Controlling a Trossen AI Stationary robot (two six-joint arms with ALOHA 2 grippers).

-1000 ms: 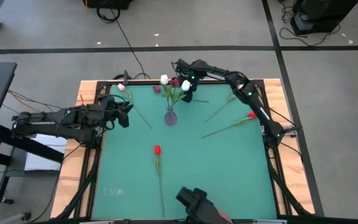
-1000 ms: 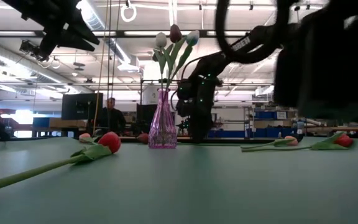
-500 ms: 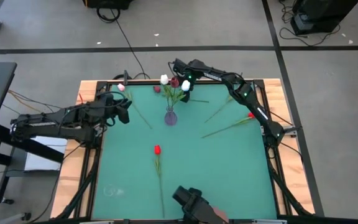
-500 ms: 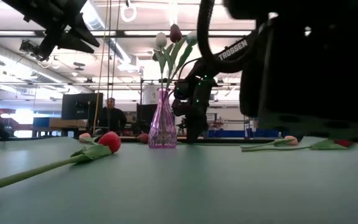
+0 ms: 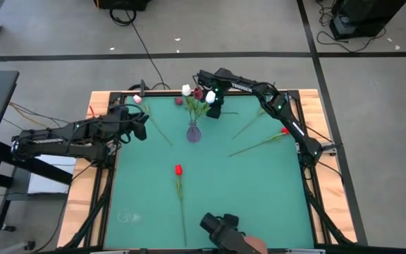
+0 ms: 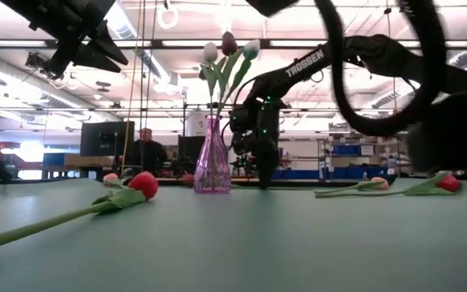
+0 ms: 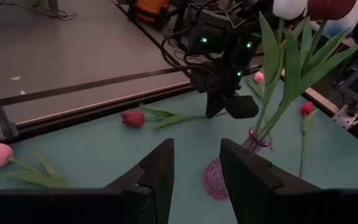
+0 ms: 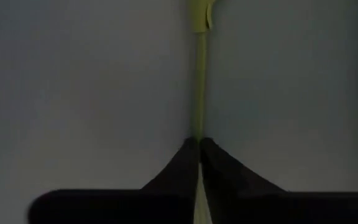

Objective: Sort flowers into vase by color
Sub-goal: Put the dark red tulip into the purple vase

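Right gripper (image 5: 215, 111), pinched on the dark red tulip's stem (image 8: 197, 93) lying behind the vase (image 5: 193, 132): lift slowly, keep grip firm; left gripper (image 7: 194, 163) waits open nearby.

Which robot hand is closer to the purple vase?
The right gripper, jaws pinched on a green stem just behind the vase. The left gripper hangs farther away, off to its side.

Green-topped table (image 5: 259, 190) with wooden edges. Standing on it, a purple glass vase (image 5: 193, 132). Lying around it, loose tulips (image 5: 179, 179).
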